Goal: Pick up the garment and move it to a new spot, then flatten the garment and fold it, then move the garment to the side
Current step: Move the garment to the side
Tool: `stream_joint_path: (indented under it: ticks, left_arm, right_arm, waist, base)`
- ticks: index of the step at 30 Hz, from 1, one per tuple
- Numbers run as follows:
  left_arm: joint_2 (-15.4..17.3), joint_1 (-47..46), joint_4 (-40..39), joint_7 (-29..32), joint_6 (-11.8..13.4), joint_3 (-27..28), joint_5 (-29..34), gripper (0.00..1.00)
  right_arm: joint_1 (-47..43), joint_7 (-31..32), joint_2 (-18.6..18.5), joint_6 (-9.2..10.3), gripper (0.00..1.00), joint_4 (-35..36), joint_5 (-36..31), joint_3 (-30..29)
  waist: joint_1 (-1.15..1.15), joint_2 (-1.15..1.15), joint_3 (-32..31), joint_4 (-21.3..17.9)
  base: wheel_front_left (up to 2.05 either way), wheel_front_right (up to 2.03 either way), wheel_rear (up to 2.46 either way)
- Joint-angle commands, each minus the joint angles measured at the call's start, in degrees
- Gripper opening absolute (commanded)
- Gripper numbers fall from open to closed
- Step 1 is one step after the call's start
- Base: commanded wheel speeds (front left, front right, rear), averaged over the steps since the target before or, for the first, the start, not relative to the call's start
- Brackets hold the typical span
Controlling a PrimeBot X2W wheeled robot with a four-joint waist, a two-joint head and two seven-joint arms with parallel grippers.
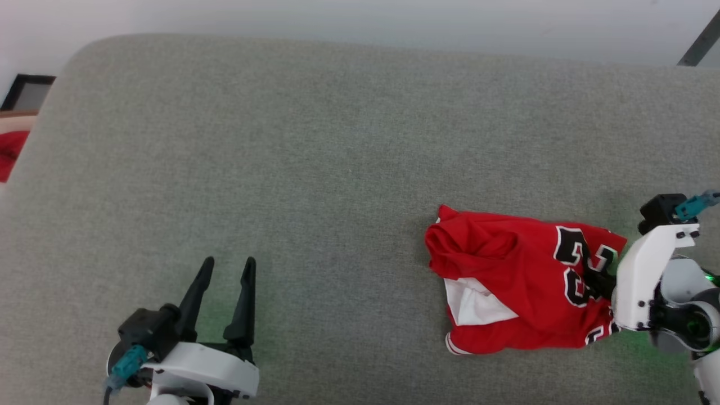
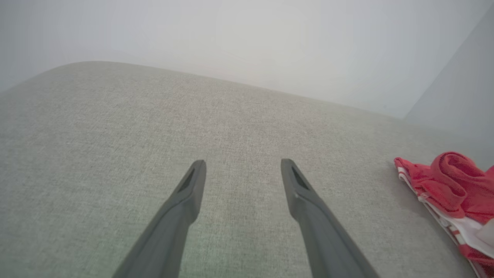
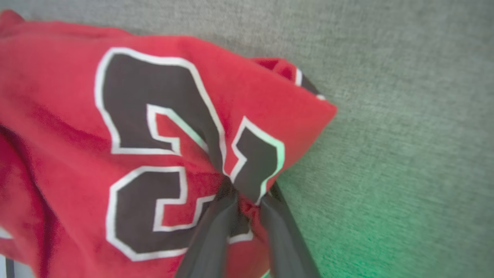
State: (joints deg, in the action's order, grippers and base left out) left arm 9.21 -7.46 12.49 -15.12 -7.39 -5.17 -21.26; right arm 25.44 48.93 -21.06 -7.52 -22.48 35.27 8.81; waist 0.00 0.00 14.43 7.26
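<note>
The garment [image 1: 506, 264], a red jersey, is located on the right part of a grey upholstered surface [image 1: 337, 146], where it is laid crumpled and partly folded over itself. A white panel [image 1: 478, 304] is exposed near its lower middle, and red-white striped trim [image 1: 455, 346] is seen at its lower left corner. Black numerals [image 1: 574, 264] outlined in white are turned toward the right gripper [image 1: 597, 283]. In the head view the fingertips of this gripper are seen at the numerals, to the left of the white wrist housing [image 1: 647, 275], which covers the right edge of the jersey. In the right wrist view the right gripper [image 3: 247, 191] is shown drawn together on a raised fold of the garment [image 3: 77, 96], with the cloth puckered between the two dark fingers at the printed numerals. The left gripper [image 1: 229, 261] is positioned at the lower left, well apart from the jersey, with its fingers spread over bare upholstery. In the left wrist view the left gripper [image 2: 243, 162] is seen spread, and the garment [image 2: 447, 181] is seen at the right edge. A green glow [image 1: 264, 337] is cast on the fabric beside each wrist. A pale wall [image 1: 360, 22] is located behind the surface. A dark frame [image 1: 28, 90] and a red object [image 1: 11, 152] are located past the left edge, and a dark strut [image 1: 700, 42] is located at the upper right.
</note>
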Motion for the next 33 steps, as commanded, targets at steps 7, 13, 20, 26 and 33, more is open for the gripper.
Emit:
stream_joint_path:
  ticks: [7,13,20,26,33]
  left_arm:
    - [0.3,-1.8,1.3,0.0,-0.1,-0.5,0.2,1.0]
    - [2.3,-4.2,-1.5,0.1,-0.1,-3.0,1.7,1.0]
    - [5.3,-11.0,-3.5,0.0,-0.1,-7.7,4.1,1.0]
    - [7.8,-18.8,-4.1,0.1,-0.1,-11.4,4.6,1.0]
    - [10.0,-26.9,-4.8,0.1,-0.1,-14.4,5.2,1.0]
  right_arm:
    - [-2.9,-6.1,0.4,0.08,0.0,2.7,3.8,-1.9]
    - [-4.7,-9.2,-4.5,0.06,0.0,7.4,6.1,-8.5]
    - [-5.9,-11.1,-10.3,0.06,0.0,6.1,6.1,-17.7]
    - [-1.9,-14.6,-13.2,0.06,0.0,1.5,4.5,-21.9]
    - [7.5,-21.6,-17.0,0.06,0.0,-5.1,-2.3,-19.2]
  waist:
    - [0.0,0.0,0.1,-3.6]
    - [0.0,0.0,1.4,-8.7]
    - [0.0,0.0,4.1,-13.4]
    - [0.0,0.0,7.2,-14.9]
    - [0.0,0.0,12.2,-14.7]
  base:
    - [0.0,0.0,0.0]
    - [0.0,0.0,0.0]
    - [0.0,0.0,0.0]
    - [0.0,0.0,0.0]
    - [0.0,0.0,0.0]
